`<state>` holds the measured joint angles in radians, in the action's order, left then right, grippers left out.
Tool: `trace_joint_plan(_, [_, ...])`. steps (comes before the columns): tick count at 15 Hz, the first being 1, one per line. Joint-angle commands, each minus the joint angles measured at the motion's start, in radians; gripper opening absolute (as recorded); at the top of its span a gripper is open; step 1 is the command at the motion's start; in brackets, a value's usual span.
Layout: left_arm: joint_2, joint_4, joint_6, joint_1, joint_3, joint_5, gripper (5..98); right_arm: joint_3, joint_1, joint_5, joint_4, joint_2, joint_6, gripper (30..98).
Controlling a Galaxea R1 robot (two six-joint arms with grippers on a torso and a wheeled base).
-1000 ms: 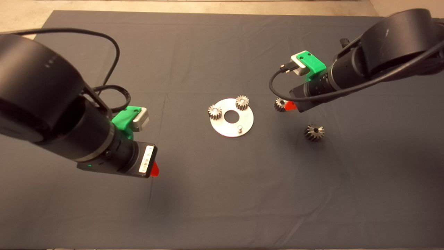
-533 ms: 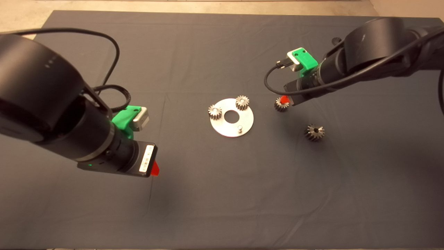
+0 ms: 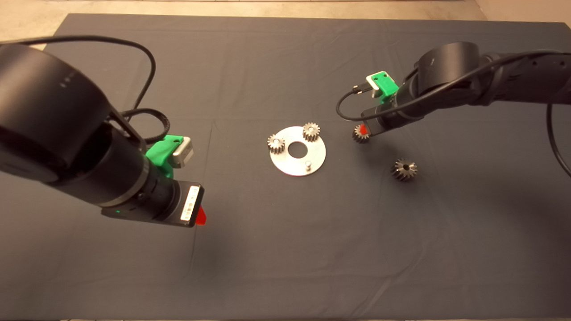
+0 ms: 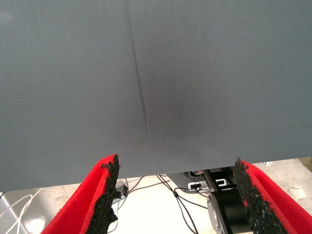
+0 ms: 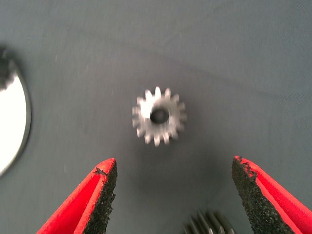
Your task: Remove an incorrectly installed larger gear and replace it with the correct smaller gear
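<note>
The right end effector (image 5: 173, 195) hangs over the small gear (image 5: 159, 116), its fingers (image 5: 105, 195) spread wide and holding nothing. The gear lies flat on the mat (image 3: 285, 249), bore up, a little ahead of the gap between the pads and roughly centred between them. In the head view this end effector sits right over the same gear (image 3: 359, 133), just beside the round plate (image 3: 312, 161).

The big gear (image 3: 404, 169) lies on the mat on the side away from the plate, apart from the end effector; its teeth just show near the pads in the right wrist view (image 5: 207, 225). It is already off the plate, so the removal looks done. The plate carries two small gears (image 3: 276, 143) and one bare pin (image 3: 308, 165).

The step in hand appears to be the pick-up of the replacement. The next move likely calls for a short advance to bring the gear between the pads, a descent to the mat, then a close across the teeth. The gear is low, so the pads must reach right down.

The left end effector (image 4: 175, 195) waits well apart over bare mat, fingers wide and empty.
</note>
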<state>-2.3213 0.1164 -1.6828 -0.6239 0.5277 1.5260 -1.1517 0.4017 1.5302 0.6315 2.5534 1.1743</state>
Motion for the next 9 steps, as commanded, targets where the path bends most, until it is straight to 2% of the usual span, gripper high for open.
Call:
trace_joint_plan(1, [-0.004, 0.006, -0.005, -0.009, -0.008, 0.115, 59.2, -0.223, 0.071, 0.128, -0.133, 0.122, -0.011, 62.8])
trace_joint_plan(4, [-0.002, 0.006, -0.005, -0.01, -0.014, 0.115, 59.2, -0.37, 0.1, 0.128, -0.254, 0.194, -0.04, 62.8])
trace_joint_plan(7, [-0.002, 0.006, -0.005, -0.009, -0.016, 0.115, 59.2, -0.414, 0.15, 0.128, -0.359, 0.219, -0.042, 62.8])
trace_joint_plan(9, [-0.004, 0.006, -0.006, -0.008, -0.014, 0.114, 59.2, -0.428, 0.183, 0.128, -0.46, 0.219, -0.042, 62.8])
